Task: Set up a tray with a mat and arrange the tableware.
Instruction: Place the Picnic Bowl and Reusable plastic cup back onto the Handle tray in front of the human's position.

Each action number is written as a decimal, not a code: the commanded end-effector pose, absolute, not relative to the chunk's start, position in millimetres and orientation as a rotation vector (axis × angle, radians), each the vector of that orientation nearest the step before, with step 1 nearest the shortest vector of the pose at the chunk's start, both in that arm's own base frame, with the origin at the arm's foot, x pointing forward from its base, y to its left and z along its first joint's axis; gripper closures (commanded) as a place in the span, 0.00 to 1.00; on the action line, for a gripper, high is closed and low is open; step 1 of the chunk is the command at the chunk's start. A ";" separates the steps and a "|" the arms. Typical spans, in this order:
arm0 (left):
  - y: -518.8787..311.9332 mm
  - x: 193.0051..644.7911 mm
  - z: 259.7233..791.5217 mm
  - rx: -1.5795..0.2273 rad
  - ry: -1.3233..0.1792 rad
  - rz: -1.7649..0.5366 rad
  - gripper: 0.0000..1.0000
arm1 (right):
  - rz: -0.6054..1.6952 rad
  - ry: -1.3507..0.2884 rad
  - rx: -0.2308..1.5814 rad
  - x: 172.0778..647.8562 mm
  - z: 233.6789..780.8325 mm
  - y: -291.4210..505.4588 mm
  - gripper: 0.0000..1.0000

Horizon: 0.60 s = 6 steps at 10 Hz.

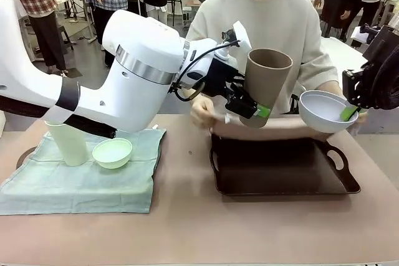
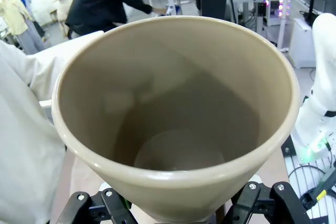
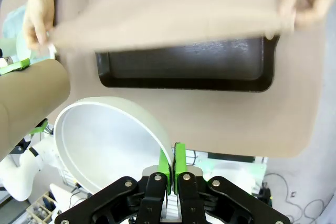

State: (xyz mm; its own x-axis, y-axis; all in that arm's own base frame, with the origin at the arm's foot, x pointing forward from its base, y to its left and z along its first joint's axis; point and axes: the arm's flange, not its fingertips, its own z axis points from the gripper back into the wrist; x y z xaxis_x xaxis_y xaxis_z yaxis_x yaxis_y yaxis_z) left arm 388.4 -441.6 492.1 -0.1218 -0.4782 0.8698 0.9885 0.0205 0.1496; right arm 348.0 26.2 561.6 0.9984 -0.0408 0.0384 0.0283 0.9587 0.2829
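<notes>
My left gripper is shut on a tall brown tumbler, holding it tilted in the air above the far left corner of a dark brown tray. From the left wrist, the tumbler's open mouth faces the camera, with the fingers on either side of its base. My right gripper is shut on the rim of a pale blue-white bowl, lifted at the tray's far right. A person holds a beige mat stretched over the tray. The bowl hangs from my green pads.
At the left, a green cloth lies over another tray whose handle peeks out. A mint-green tumbler and a small green bowl stand on it. The person's hands grip the mat's ends.
</notes>
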 end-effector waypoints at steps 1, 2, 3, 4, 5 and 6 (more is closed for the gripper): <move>-442.7 390.7 495.4 -0.735 -0.961 -1.472 1.00 | -0.035 -0.046 0.286 346.1 561.6 26.1 1.00; -442.7 390.7 495.4 -0.735 -0.961 -1.472 1.00 | -0.035 -0.046 0.286 346.1 561.6 26.1 1.00; -442.7 390.7 495.4 -0.735 -0.961 -1.472 1.00 | -0.035 -0.046 0.286 346.1 561.6 26.1 1.00; -442.7 390.7 495.4 -0.735 -0.961 -1.472 1.00 | -0.035 -0.046 0.286 346.1 561.6 26.1 1.00; -442.7 390.7 495.4 -0.735 -0.961 -1.472 1.00 | -0.035 -0.046 0.286 346.1 561.6 26.1 1.00; -442.7 390.7 495.4 -0.735 -0.961 -1.472 1.00 | -0.035 -0.046 0.286 346.1 561.6 26.1 1.00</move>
